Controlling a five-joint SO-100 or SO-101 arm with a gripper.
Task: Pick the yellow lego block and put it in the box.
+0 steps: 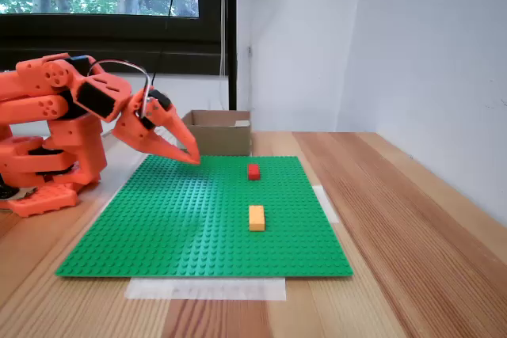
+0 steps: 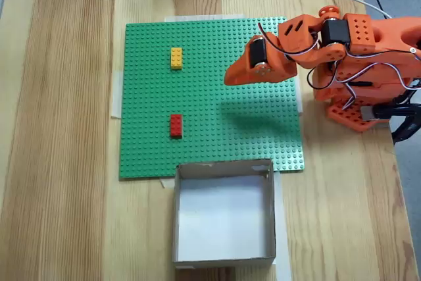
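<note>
Hovering end effector (image 2: pixel 228 78), yellow lego block (image 2: pixel 176 57) off to its left in the overhead fixed view.
Empty, jaws apparently nearly together, it hangs over the green baseplate (image 2: pixel 217 136); the block lies well apart, long axis running toward the box (image 2: pixel 223 255), beyond the red brick (image 2: pixel 175 125).

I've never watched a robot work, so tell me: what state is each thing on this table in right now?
Yellow lego block: lying on the baseplate, untouched.
Red brick: on the baseplate, nearer the box.
Box: open, nothing inside.
Green baseplate: flat, taped down.
Gripper: shut, holding nothing, above the baseplate.
</note>
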